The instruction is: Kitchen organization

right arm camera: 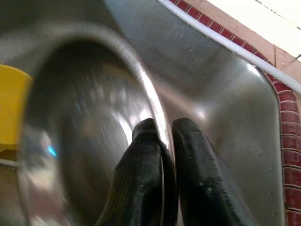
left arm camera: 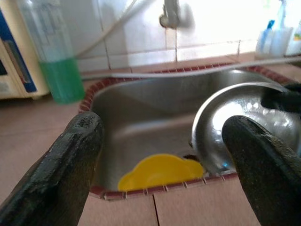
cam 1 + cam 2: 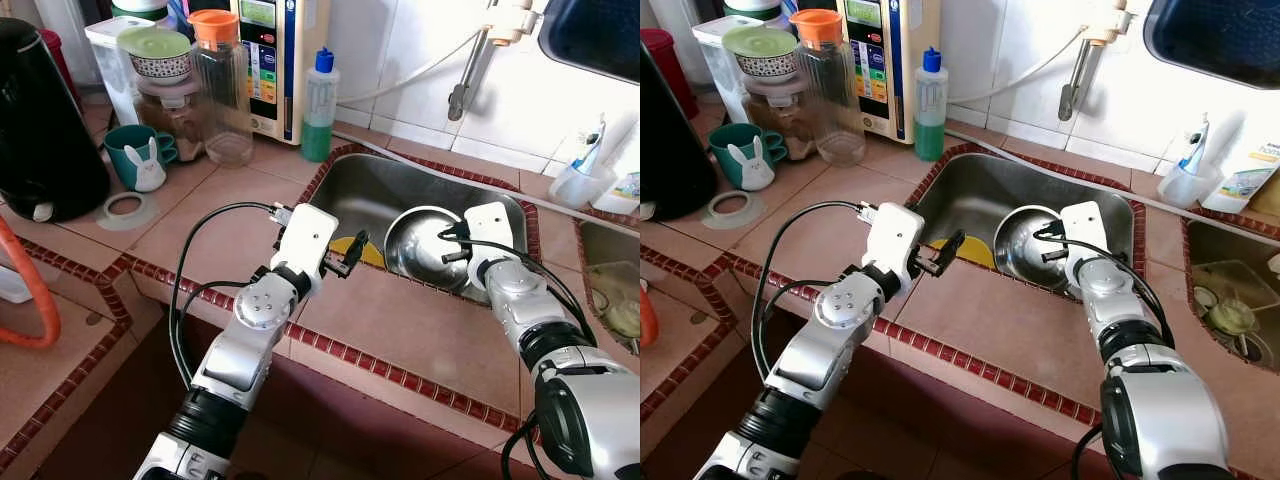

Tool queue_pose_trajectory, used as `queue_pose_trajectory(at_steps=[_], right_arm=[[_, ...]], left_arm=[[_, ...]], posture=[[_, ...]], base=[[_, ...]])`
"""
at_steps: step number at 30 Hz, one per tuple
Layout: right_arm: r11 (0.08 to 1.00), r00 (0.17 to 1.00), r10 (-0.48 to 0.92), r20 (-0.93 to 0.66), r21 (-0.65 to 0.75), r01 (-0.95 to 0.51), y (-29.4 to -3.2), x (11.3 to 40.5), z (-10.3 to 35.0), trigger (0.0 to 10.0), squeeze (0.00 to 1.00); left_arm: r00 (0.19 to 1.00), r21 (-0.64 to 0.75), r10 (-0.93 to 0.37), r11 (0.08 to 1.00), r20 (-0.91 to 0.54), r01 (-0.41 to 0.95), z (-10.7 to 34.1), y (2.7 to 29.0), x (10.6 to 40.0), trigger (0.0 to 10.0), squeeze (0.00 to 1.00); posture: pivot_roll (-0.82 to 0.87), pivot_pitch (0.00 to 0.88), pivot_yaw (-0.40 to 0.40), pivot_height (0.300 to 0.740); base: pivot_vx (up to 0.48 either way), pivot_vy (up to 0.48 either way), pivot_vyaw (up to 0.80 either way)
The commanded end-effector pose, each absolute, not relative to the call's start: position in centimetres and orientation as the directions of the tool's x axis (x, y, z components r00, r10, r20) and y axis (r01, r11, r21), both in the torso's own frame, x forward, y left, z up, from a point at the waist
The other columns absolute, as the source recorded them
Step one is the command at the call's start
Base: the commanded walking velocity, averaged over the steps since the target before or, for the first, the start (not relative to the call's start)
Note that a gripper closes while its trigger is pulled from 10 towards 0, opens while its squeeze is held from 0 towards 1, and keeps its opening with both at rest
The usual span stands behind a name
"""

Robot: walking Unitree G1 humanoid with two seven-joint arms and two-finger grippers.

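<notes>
A shiny steel bowl (image 3: 420,245) is tilted inside the steel sink (image 3: 365,185). My right gripper (image 3: 452,243) is shut on the bowl's rim (image 1: 157,117), one finger inside and one outside. Beside the bowl on the sink floor lies a yellow dish (image 2: 157,172), partly hidden by the sink's front edge. My left gripper (image 3: 350,255) hovers open at the sink's near rim, just over the yellow dish (image 3: 368,255), with nothing between its fingers (image 2: 70,160).
On the tiled counter at the back left stand a green soap bottle (image 3: 318,105), a glass jug with an orange lid (image 3: 222,90), a teal mug with a rabbit figure (image 3: 138,158) and a black kettle (image 3: 40,120). A tap (image 3: 470,70) hangs over the sink. A second basin (image 3: 610,285) lies to the right.
</notes>
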State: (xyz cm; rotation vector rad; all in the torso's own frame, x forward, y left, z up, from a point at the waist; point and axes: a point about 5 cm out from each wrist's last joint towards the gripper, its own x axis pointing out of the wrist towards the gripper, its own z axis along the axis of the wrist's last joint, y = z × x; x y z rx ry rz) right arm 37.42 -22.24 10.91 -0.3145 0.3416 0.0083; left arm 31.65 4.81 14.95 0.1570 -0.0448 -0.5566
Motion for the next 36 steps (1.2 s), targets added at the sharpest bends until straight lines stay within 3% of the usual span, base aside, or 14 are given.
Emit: queue_pose_trajectory(at_steps=[1,7,10,16,23,33,36], right_arm=[[0.953,0.942,-0.054,-0.331,-0.299,-0.050,-22.9,37.5,11.3,10.0,0.98],[0.968,0.938,-0.056,-0.343,-0.250,-0.034,-22.6,37.5,11.1,10.0,1.00],[0.971,0.936,-0.055,-0.347,-0.239,-0.031,-22.5,37.5,10.9,10.0,1.00],[0.979,0.931,-0.047,-0.362,-0.203,-0.030,-22.3,37.4,10.6,10.0,1.00],[0.983,0.938,-0.093,-0.333,-0.181,0.033,-22.8,37.4,10.9,10.0,1.00],[0.995,0.932,-0.091,-0.350,0.004,0.098,-22.6,37.3,10.6,10.0,1.00],[0.989,0.928,-0.011,-0.372,-0.139,-0.044,-21.3,37.5,10.5,10.0,1.00]], left_arm=[[0.840,0.169,-0.542,0.828,-0.008,0.535,15.0,4.7,31.4,10.0,0.86],[0.845,0.175,-0.534,0.830,-0.022,0.529,14.9,5.1,31.4,10.0,0.85],[0.842,0.177,-0.538,0.827,-0.026,0.534,14.9,5.0,31.4,10.0,0.78],[0.837,0.185,-0.546,0.819,-0.042,0.544,14.6,5.1,31.4,10.0,0.45],[0.841,0.188,-0.539,0.821,-0.055,0.539,14.3,5.1,31.4,10.0,0.46],[0.840,0.184,-0.538,0.821,-0.061,0.540,14.1,4.7,31.4,10.0,0.47],[0.843,0.186,-0.534,0.823,-0.066,0.537,13.9,4.9,31.3,10.0,0.47]], posture=[[0.32,0.000,-0.049,0.740],[0.33,0.000,-0.046,0.740],[0.33,0.000,-0.045,0.740],[0.33,0.000,-0.043,0.740],[0.32,0.000,-0.043,0.740],[0.32,0.000,-0.051,0.740],[0.32,0.000,-0.053,0.740]], base=[[0.000,0.000,0.00],[0.000,0.000,0.00],[0.000,0.000,0.00],[0.000,0.000,0.00],[0.000,0.000,0.00],[0.000,0.000,0.00],[0.000,0.000,0.00]])
